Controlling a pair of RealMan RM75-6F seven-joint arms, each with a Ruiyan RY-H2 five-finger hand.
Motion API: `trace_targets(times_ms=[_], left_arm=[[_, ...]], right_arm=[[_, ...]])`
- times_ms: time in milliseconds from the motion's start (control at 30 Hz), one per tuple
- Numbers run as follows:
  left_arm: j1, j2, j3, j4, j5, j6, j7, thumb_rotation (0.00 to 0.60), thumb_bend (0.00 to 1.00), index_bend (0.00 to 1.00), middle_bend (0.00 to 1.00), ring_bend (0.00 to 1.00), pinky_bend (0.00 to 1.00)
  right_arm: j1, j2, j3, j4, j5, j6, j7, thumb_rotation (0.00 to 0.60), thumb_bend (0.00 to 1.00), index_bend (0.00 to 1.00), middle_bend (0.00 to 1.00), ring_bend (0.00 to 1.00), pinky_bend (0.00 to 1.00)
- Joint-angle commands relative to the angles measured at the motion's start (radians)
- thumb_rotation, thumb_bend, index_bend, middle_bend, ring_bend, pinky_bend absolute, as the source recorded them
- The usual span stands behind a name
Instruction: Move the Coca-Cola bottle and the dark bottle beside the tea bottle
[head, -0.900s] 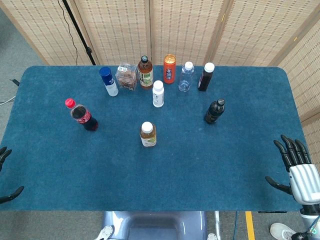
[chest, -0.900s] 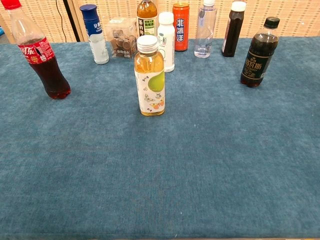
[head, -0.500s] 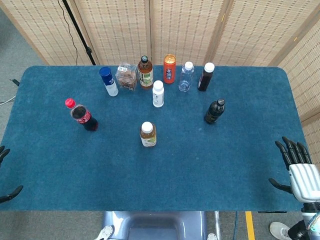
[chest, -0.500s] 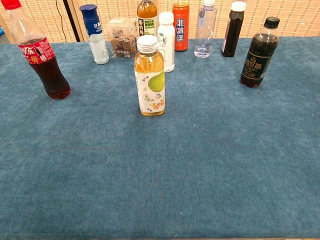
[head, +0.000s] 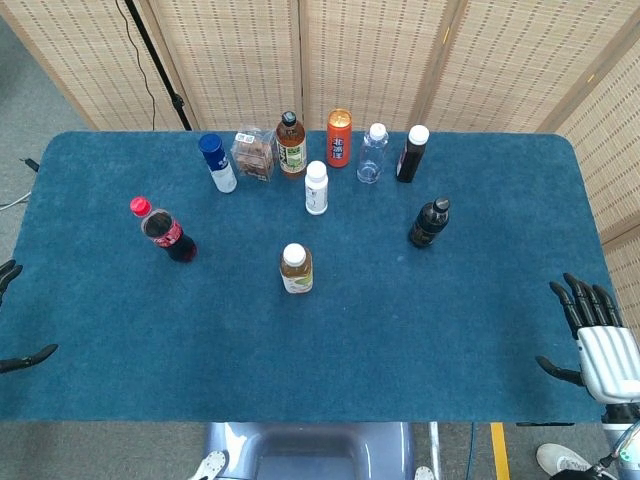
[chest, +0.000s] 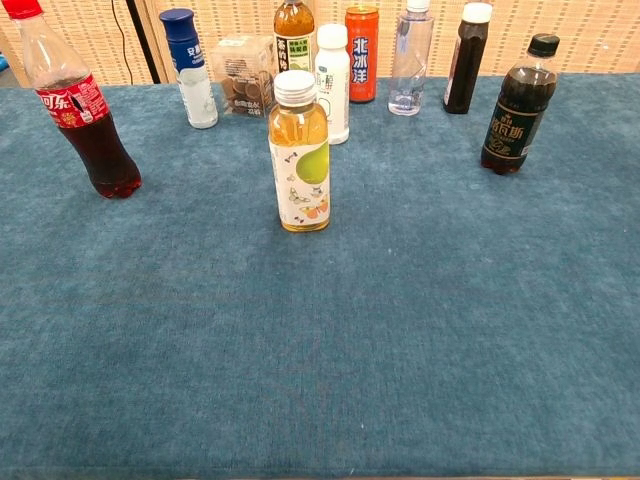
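Right hand (head: 600, 345) open, empty, dropped slightly at table edge; left hand (head: 15, 335) edges inward, grip unclear. Coke (head: 165, 231), dark bottle (head: 429, 222), tea (head: 296, 269) untouched; task unstarted.

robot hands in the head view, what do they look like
The right hand has slim black segmented fingers on a boxy silver-white palm shell with faint ridges. Of the left hand only black fingertips show at the frame edge. A thin cable shows by the right wrist; no markings can be made out.
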Motion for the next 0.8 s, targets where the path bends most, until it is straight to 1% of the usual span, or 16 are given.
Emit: trace_targets(times_ms=[33, 167, 233, 333, 400, 567, 667, 800], left_arm=[[-0.107, -0.088, -0.078, 0.156, -0.031, -0.081, -0.25, 0.6, 0.0, 0.0, 0.0, 0.0, 0.0], [-0.177, -0.175, -0.115, 0.286, -0.064, -0.152, -0.363, 0.6, 0.0, 0.0, 0.0, 0.0, 0.0], [-0.208, -0.239, -0.148, 0.36, -0.104, -0.18, -0.45, 0.6, 0.0, 0.0, 0.0, 0.0, 0.0], [-0.24, -0.295, -0.166, 0.434, -0.136, -0.229, -0.521, 0.6, 0.0, 0.0, 0.0, 0.0, 0.0], [-0.271, -0.326, -0.165, 0.492, -0.149, -0.286, -0.533, 0.6, 0.0, 0.0, 0.0, 0.0, 0.0], [-0.332, -0.381, -0.169, 0.564, -0.161, -0.365, -0.501, 0.6, 0.0, 0.0, 0.0, 0.0, 0.0], [-0.37, -0.413, -0.173, 0.577, -0.165, -0.417, -0.526, 0.6, 0.0, 0.0, 0.0, 0.0, 0.0], [-0.415, -0.458, -0.171, 0.601, -0.144, -0.441, -0.556, 0.6, 0.0, 0.0, 0.0, 0.0, 0.0]], right_arm=[[0.001, -0.002, 0.0, 0.0, 0.006, -0.006, -0.005, 0.6, 0.0, 0.0, 0.0, 0.0, 0.0], [0.004, -0.007, 0.004, -0.002, 0.014, -0.011, -0.014, 0.6, 0.0, 0.0, 0.0, 0.0, 0.0], [0.006, -0.01, 0.006, -0.003, 0.019, -0.016, -0.021, 0.6, 0.0, 0.0, 0.0, 0.0, 0.0], [0.007, -0.013, 0.005, -0.003, 0.023, -0.023, -0.027, 0.6, 0.0, 0.0, 0.0, 0.0, 0.0], [0.008, -0.014, 0.006, -0.003, 0.025, -0.026, -0.029, 0.6, 0.0, 0.0, 0.0, 0.0, 0.0], [0.012, -0.014, 0.006, -0.005, 0.031, -0.039, -0.024, 0.6, 0.0, 0.0, 0.0, 0.0, 0.0], [0.013, -0.011, 0.003, -0.008, 0.035, -0.049, -0.016, 0.6, 0.0, 0.0, 0.0, 0.0, 0.0], [0.018, -0.012, 0.001, -0.005, 0.036, -0.061, -0.016, 0.6, 0.0, 0.0, 0.0, 0.0, 0.0]])
